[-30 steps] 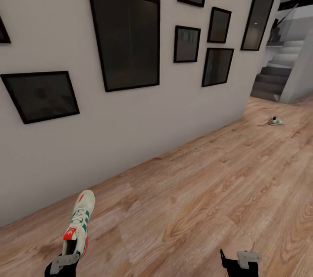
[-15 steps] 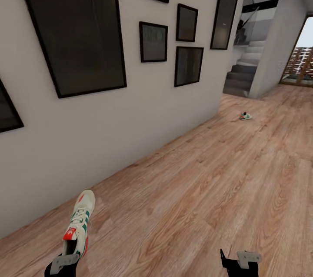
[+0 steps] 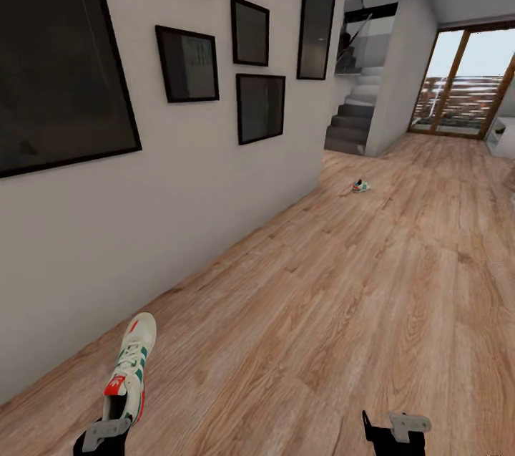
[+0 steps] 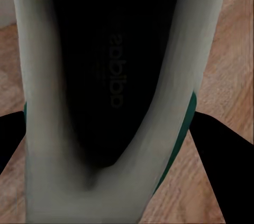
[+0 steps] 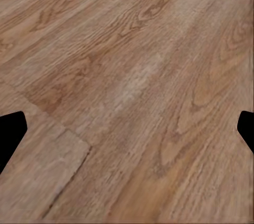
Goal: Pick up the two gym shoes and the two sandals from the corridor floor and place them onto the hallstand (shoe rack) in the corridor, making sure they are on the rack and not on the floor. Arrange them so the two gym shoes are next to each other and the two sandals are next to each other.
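My left gripper (image 3: 107, 429) is shut on the heel of a gym shoe (image 3: 131, 369), white with green stripes and a red-orange tongue label, held toe forward above the corridor floor (image 3: 343, 313). In the left wrist view the shoe's dark inside (image 4: 116, 76) sits between the black fingers (image 4: 222, 160). The other gym shoe (image 3: 360, 186) lies far ahead on the floor near the wall's corner. My right gripper (image 3: 393, 429) hangs open over bare planks (image 5: 132, 92), its fingertips (image 5: 10, 131) wide apart. The sandals and the hallstand are out of view.
A white wall (image 3: 179, 177) with several black picture frames (image 3: 261, 107) runs along the left. Grey stairs (image 3: 354, 127) rise past the wall's end, beside a pillar (image 3: 400, 76). A glazed door (image 3: 458, 87) stands at the far right. Wood floor stretches ahead.
The head view has swung to the right: the wall frames and the far shoe slid left in the picture and the glazed door came into sight. Both arms keep their pose, shoe still held.
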Controlling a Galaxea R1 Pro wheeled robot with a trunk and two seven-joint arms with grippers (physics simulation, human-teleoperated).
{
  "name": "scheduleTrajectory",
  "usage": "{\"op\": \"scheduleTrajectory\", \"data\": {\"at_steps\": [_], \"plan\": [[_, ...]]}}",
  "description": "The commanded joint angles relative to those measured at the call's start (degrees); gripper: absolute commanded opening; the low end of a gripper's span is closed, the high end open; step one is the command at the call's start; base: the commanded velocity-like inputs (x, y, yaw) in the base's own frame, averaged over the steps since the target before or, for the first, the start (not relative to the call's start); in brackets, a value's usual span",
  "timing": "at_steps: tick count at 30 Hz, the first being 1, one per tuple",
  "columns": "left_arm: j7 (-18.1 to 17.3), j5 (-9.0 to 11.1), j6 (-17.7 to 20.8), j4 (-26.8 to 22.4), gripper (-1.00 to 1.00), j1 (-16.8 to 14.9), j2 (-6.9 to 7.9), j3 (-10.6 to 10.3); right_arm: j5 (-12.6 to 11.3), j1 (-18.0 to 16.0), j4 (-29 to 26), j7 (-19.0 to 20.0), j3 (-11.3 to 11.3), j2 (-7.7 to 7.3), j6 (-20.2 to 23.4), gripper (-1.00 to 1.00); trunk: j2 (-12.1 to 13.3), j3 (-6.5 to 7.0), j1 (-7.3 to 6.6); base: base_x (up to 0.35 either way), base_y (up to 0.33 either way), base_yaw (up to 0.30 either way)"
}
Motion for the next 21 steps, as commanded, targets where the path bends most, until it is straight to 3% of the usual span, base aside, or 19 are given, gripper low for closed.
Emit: {"op": "scheduleTrajectory", "data": {"at_steps": [1,21], "plan": [[-0.6,0.5,0.0,0.0,-1.00,0.0,0.00,0.2,-0.6,-0.1,0.1,-0.3,0.5,-0.05,-0.2,1.00,0.0,-0.08,0.02,0.288,-0.207,-0.300],[-0.6,0.5,0.0,0.0,-1.00,0.0,0.00,0.2,-0.6,-0.1,0.1,-0.3,0.5,-0.05,-0.2,1.00,0.0,-0.56,0.02,0.293,-0.190,-0.300]]}}
